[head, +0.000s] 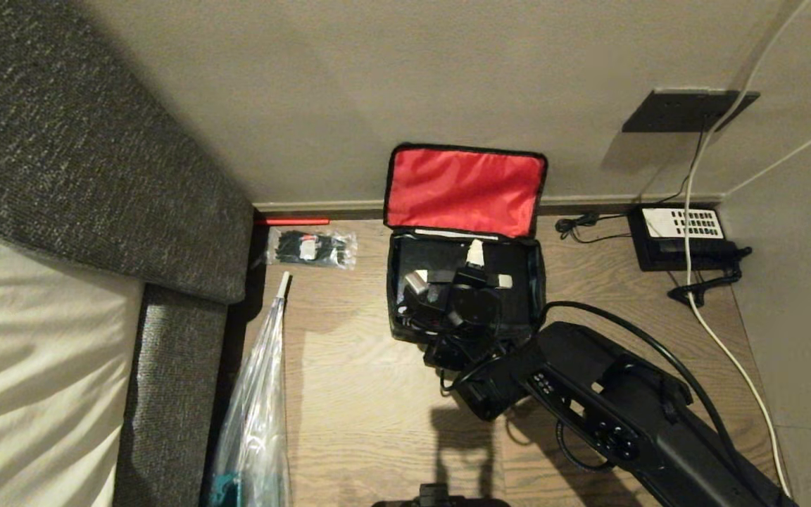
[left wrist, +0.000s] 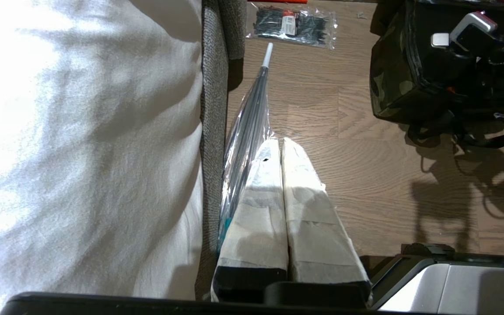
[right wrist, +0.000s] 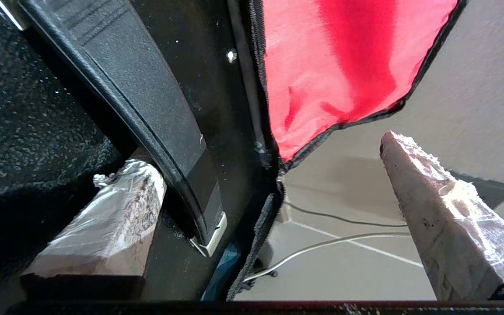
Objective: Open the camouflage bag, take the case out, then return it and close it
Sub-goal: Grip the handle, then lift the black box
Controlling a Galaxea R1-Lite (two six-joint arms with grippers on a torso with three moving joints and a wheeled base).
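Observation:
The camouflage bag [head: 395, 299] [left wrist: 392, 78] stands open on the wooden floor by the wall, its red-lined lid flap [head: 463, 190] [right wrist: 335, 65] leaning up against the wall. The black speckled case [head: 518, 264] [right wrist: 15, 109] lies inside it. My right gripper [head: 445, 267] [right wrist: 267, 153] is open, reaching down into the bag. One taped finger [right wrist: 103, 227] sits beneath the case's long black handle [right wrist: 147, 100]; the other finger [right wrist: 444, 210] stands apart, clear of the bag's edge. My left gripper [left wrist: 278, 142] is shut and empty, parked low beside the bed.
A clear packet of black zip ties [head: 312, 248] lies left of the bag. A clear folded umbrella lies along the grey upholstered bed edge [head: 187, 366]. A black telephone [head: 680, 236] and a white cable [head: 729, 352] lie at the right, near the wall.

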